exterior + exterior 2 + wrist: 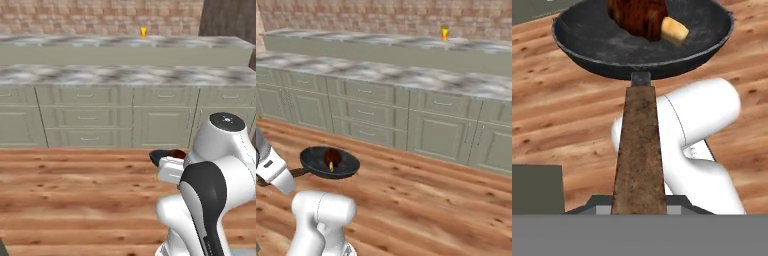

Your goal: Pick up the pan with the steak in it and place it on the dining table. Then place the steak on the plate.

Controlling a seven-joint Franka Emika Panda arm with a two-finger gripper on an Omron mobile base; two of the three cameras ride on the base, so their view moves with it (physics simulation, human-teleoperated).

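1. My claw was clamped shut on the brown wooden handle of the pan; in the hand view the handle ran straight up from between my fingertips to the black bowl.
2. The pan hung level in the air above the wooden floor, touching no worktop; in the right base view it sat just beside my wrist, bowl pointing away from the arm.
3. The steak lay inside the pan, toward the far side of the bowl, reddish-brown with a paler chunk on one end; in the right base view the steak sat near the middle of the pan.
4. In the left base view only the dark rim of the pan and a bit of the steak peeked out from behind my own arm.
5. Beyond the floor stood the island with its marble top and olive drawers and doors.
6. Behind it ran the dining table, a long marbled slab; a small yellow cup stood on it, well apart from the pan.
7. A brick wall closed the view at the back.
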